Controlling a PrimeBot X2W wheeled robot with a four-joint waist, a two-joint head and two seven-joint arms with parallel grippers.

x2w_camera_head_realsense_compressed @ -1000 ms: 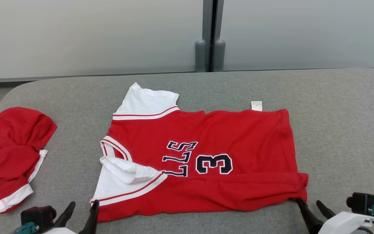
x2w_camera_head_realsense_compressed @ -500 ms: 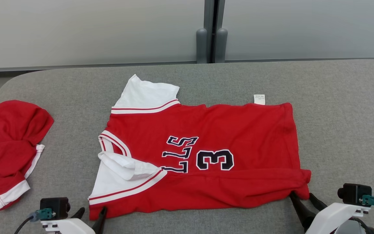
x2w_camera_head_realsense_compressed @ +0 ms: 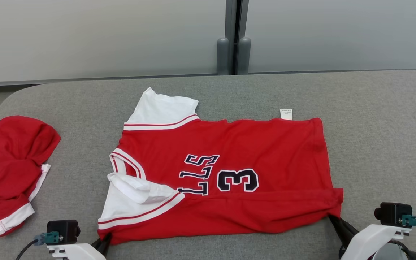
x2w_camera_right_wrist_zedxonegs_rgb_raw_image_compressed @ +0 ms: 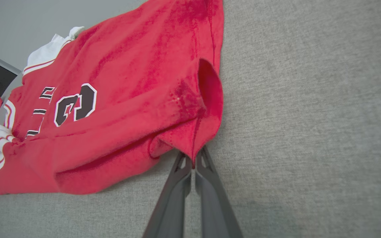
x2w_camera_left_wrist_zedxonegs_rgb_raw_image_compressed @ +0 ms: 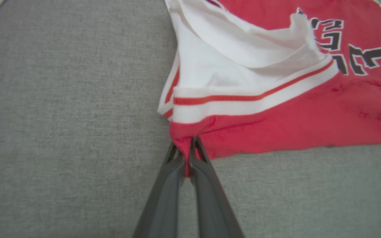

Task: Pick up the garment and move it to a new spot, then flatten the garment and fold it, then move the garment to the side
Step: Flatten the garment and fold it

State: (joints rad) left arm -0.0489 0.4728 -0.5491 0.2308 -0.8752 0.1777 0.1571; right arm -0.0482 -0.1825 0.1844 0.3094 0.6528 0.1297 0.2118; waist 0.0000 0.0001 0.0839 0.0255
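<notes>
Pinching near corners of red garment [x2w_camera_head_realsense_compressed: 265, 144]: my left gripper [x2w_camera_left_wrist_zedxonegs_rgb_raw_image_compressed: 190, 145] clamps shoulder-side corner, right gripper [x2w_camera_right_wrist_zedxonegs_rgb_raw_image_compressed: 193, 158] hem corner. Garment lies spread mid surface [x2w_camera_head_realsense_compressed: 381, 119]. Soft, light, limp; I expect sagging between grips.

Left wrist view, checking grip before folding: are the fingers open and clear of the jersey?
No, the left gripper is shut on a red corner of the jersey.

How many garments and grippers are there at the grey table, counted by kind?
Spread red jersey: 1
Crumpled red garment: 1
Grippers: 2 (left gripper, right gripper, fingers shut on the jersey's near corners)
Total: 4
</notes>
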